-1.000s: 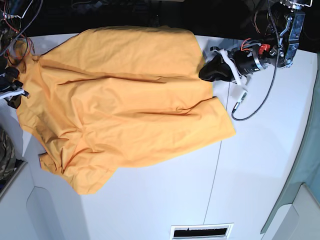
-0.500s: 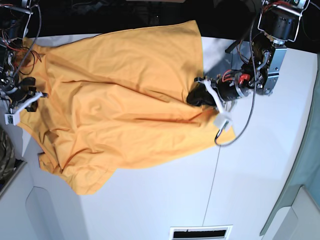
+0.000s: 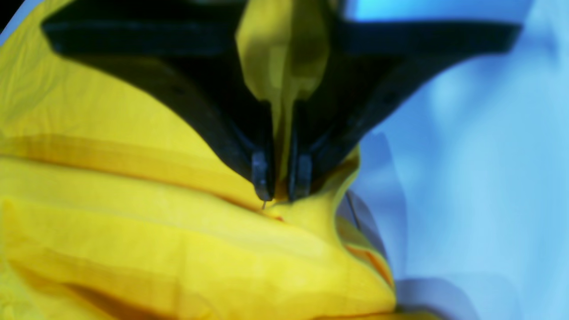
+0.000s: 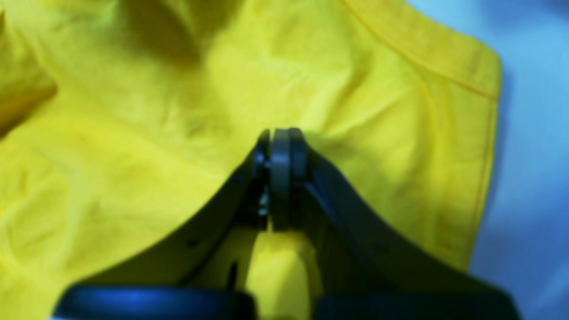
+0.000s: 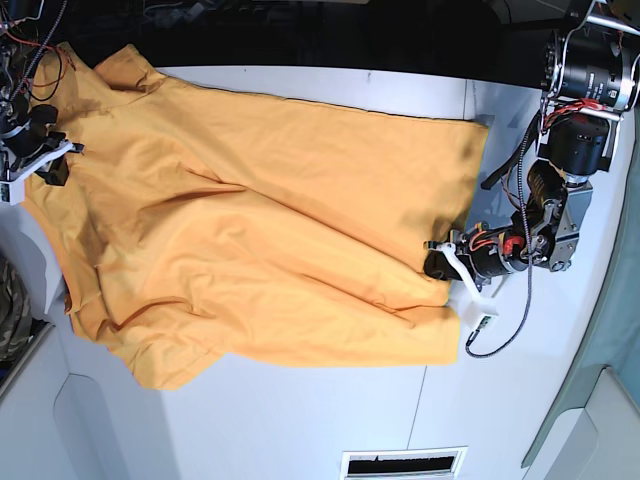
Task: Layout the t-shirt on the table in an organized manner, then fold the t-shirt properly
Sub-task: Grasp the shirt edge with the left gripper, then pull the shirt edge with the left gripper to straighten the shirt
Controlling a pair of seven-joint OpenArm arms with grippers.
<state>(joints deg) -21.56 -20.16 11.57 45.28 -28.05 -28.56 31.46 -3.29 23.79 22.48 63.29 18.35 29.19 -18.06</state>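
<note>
I work at a robotics lab bench: bare white table (image 5: 300, 420), loose cables (image 5: 505, 335), exposed motors on my arms.

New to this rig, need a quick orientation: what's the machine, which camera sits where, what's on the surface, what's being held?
It is a robot with two arms. The base view looks down on a white table; the other two pictures come from cameras mounted on each wrist, looking along the fingers.

On the table lies an orange-yellow t-shirt, spread out but wrinkled. A bit of camouflage cloth shows at the base view's left edge.

The left hand, on the right of the base view, pinches the shirt's edge; fabric shows between its black fingers. The right hand, at the base view's upper left, is shut on another fold of the shirt.
</note>
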